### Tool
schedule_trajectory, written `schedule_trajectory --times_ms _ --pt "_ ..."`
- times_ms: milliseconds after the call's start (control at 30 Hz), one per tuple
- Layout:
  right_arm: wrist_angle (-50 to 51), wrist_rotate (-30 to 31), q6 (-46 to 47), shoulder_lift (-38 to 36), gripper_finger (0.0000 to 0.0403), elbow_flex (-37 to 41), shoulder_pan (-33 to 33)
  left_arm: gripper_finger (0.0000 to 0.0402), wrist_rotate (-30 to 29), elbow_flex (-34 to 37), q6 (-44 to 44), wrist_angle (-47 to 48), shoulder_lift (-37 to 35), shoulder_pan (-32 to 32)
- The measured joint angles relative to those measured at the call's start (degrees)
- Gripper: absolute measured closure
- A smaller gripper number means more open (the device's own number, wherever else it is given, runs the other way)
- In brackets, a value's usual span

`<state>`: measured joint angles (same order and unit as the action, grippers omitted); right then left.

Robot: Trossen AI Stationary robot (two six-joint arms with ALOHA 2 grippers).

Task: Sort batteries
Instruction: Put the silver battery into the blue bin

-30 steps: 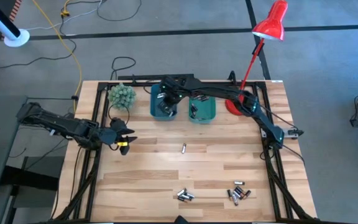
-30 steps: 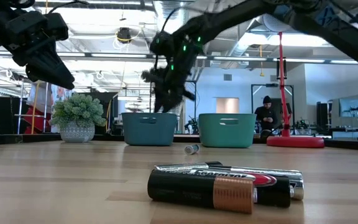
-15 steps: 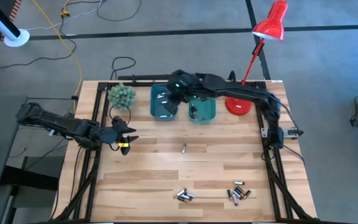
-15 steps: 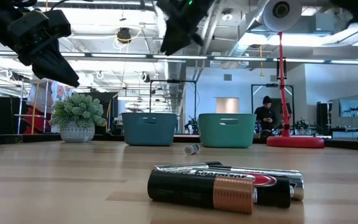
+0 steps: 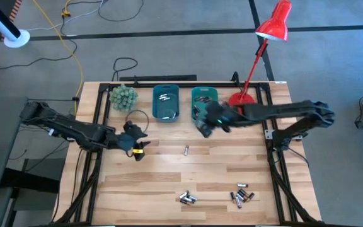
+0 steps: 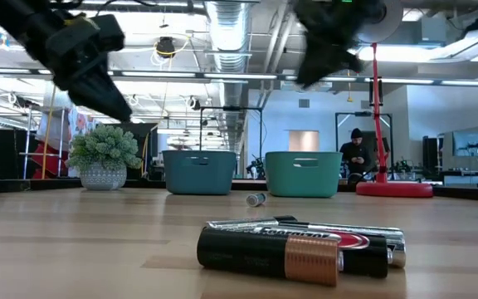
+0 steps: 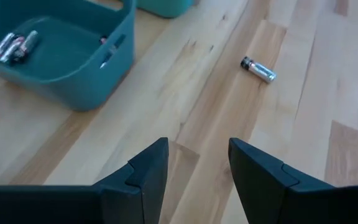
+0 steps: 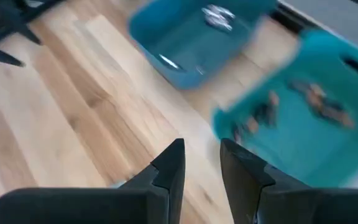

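Note:
Batteries lie in three places on the wooden table: a single silver cell [image 5: 186, 150] [image 7: 258, 69] mid-table, and two clusters near the near edge [image 5: 188, 198] [image 5: 241, 195], the latter seen close up in the low view [image 6: 297, 245]. More cells rest inside the blue bin [image 5: 166, 103] and the green bin [image 5: 203, 104]. My left gripper [image 5: 137, 146] [image 7: 197, 165] hovers open above the table, left of the single cell. My right gripper [image 5: 205, 126] [image 8: 202, 165] hangs open and empty over the near side of the green bin [image 8: 316, 112].
A potted plant [image 5: 123, 96] stands at the far left and a red lamp base [image 5: 239, 107] at the far right of the table. Both bins stand along the far edge. Bare wood lies between the single cell and the near clusters. A person stands far behind in the room.
My right gripper has risen from the blue bin and swung toward the table's right and near edge, ending over the near side of the green bin. My left gripper has moved toward the table's right, closer to the single cell. The batteries on the table have not moved.

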<state>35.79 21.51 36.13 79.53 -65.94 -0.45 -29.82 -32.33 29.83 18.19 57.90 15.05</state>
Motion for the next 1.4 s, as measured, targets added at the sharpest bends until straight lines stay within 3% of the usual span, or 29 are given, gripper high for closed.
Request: schedule_trajectory --times_ms 267,400,567,867,1100,1400 --pt "5.26 10.24 22.27 -13.95 0.0285 16.24 14.53 0.0239 -0.09 -11.74 8.24 0.23 17.29 -0.07" --pt "8.37 11.7 30.98 -16.92 0.0285 20.51 20.88 0.0239 -0.89 -19.07 13.14 0.37 26.28 -0.09" --pt "11.18 12.13 36.77 -17.71 0.0285 22.48 26.59 0.0239 -2.67 -29.54 19.7 1.27 37.52 -0.34" --pt "16.44 13.58 39.91 -17.82 0.0285 22.44 33.86 0.0239 -2.82 -49.24 30.27 12.66 55.73 -1.02" --pt "23.18 14.46 49.03 -17.8 0.0285 22.44 40.55 0.0239 -1.69 -58.49 32.8 20.76 63.32 -2.67" --pt "31.1 16.14 62.21 -17.69 0.0285 22.41 48.51 0.0239 4.31 -57.59 34.67 20.56 64.2 -6.03"
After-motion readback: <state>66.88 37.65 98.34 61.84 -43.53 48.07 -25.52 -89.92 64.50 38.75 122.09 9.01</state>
